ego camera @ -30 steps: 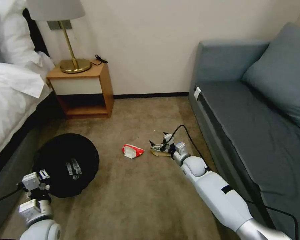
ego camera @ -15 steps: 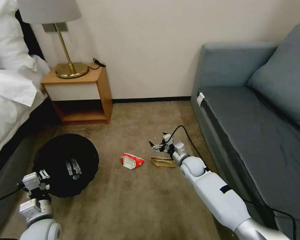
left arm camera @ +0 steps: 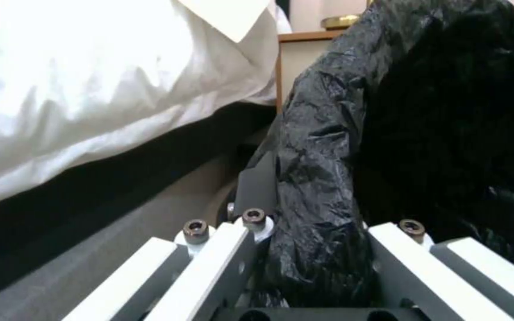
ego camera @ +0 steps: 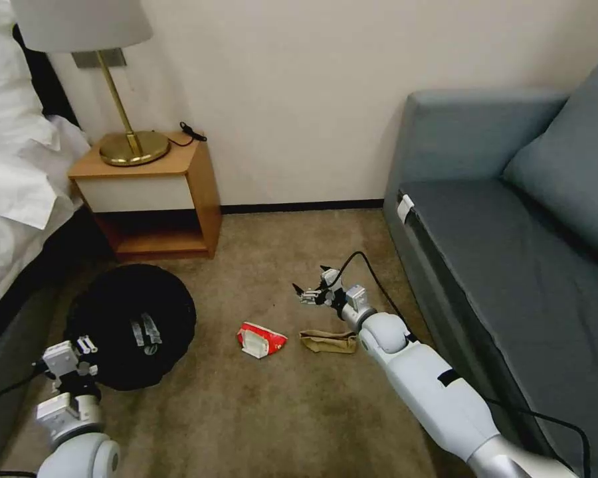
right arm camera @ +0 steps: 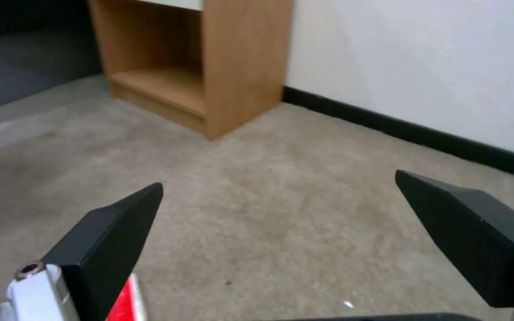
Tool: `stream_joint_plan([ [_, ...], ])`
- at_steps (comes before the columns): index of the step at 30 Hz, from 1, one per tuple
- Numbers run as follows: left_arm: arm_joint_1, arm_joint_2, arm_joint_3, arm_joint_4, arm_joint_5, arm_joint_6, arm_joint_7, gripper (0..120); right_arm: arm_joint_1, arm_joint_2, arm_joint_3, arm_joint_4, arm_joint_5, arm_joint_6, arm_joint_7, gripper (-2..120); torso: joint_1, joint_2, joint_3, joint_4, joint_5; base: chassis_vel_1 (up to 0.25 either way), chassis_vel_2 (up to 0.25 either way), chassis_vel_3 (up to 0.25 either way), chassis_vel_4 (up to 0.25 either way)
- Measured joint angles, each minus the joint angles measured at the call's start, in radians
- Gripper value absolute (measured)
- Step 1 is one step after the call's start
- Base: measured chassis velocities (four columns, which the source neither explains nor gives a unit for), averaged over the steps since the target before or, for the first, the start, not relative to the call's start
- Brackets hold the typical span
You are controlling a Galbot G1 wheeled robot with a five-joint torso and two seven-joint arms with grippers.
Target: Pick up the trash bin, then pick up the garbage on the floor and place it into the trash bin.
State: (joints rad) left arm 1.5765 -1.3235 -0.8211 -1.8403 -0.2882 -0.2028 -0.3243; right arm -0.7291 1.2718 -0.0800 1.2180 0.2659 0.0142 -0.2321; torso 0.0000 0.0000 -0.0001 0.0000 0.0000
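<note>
The trash bin (ego camera: 129, 325), lined with a black bag, is at the lower left beside the bed. My left gripper (ego camera: 80, 358) is shut on its near rim. In the left wrist view the black liner (left arm camera: 435, 133) is bunched between the fingers (left arm camera: 233, 249). Something clear glints inside the bin. On the carpet lie a red-and-white snack packet (ego camera: 261, 338) and, to its right, a tan paper bag (ego camera: 327, 341). My right gripper (ego camera: 310, 292) hangs open above the carpet, just beyond the paper bag and holding nothing. Its jaws (right arm camera: 281, 187) stand wide apart, and the packet's red edge (right arm camera: 127, 303) shows below them.
A wooden nightstand (ego camera: 154, 199) with a brass lamp (ego camera: 123, 143) stands against the far wall. The bed (ego camera: 13, 199) runs along the left and a grey sofa (ego camera: 511, 265) along the right. Open carpet (ego camera: 279, 411) lies in front of me.
The camera has shifted, so most of the scene sits lower. My right gripper no longer hides part of the tan paper bag, which stays on the carpet. My left gripper still holds the bin.
</note>
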Motion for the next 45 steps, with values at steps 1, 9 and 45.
stream_joint_plan([
  [1, 0.0, 0.0, 0.0, 0.0, 0.0, 0.0, 0.0, 5, 0.0, 0.0, 0.0, 0.0, 0.0, 0.0, 0.0, 100, 0.0, 0.0, 0.0, 0.0, 0.0, 0.0, 0.0, 0.0, 0.0],
  [9, 0.01, 0.007, -0.009, 0.002, -0.007, -0.001, 0.002, 5, 0.116, -0.012, -0.095, -0.059, -0.008, 0.01, -0.086, 100, 0.0, 0.0, 0.0, -0.0001, 0.0, 0.0, 0.0, 0.0, 0.0],
  [45, 0.025, 0.015, -0.026, 0.024, 0.025, -0.018, 0.002, 5, 0.33, 0.323, -0.393, -0.594, -0.319, -0.116, -0.277, 100, 0.0, 0.0, 0.0, 0.0001, 0.0, 0.0, 0.0, 0.0, 0.0],
])
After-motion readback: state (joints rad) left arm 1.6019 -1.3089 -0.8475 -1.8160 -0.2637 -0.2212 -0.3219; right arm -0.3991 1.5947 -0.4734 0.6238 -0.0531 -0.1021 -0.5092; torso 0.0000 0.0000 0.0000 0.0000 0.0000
